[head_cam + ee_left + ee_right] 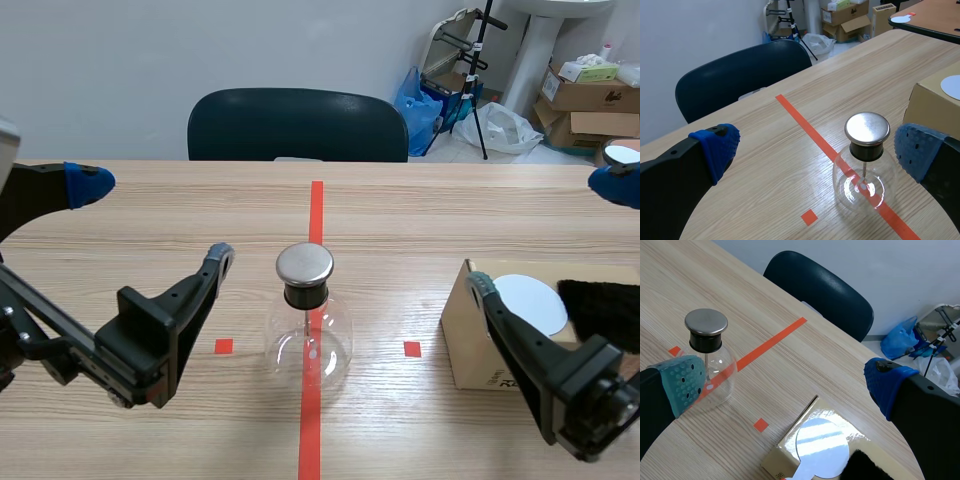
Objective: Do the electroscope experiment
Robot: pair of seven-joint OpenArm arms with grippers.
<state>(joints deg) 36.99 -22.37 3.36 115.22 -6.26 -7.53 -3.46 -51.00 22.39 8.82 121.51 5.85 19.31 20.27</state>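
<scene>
Glass flask with a metal cap: one electroscope (312,322).

Scene view:
- It stands mid-table on the red tape line (316,212), between two red squares.
- I count one left gripper (155,220) and one right gripper (548,235). Both are spread wide and hold nothing.
- One cardboard box (468,335) sits at the right, well apart from the flask. On it are one white disc (528,303) and one black fuzzy piece (600,310), which the right arm partly cuts off.
- One dark chair (298,125) is at the far edge.

Left wrist view:
- The left gripper (817,150) has its fingers far apart.
- The electroscope (865,172) is ahead of it, close to one pad and not touching.
- A thin rod shows under the cap, but I can't make out any leaves.
- Only a corner of the box (932,107) and a sliver of the disc (952,86) are in frame. The fuzzy piece isn't visible here.

Right wrist view:
- The right gripper (785,385) is fully open and empty.
- The electroscope (710,365) is just behind one pad.
- The box (785,454), the disc (822,447) and the fuzzy piece (865,467) are between the fingers, with the fuzzy piece cropped.
- Only this view shows the disc has a small tab.
</scene>
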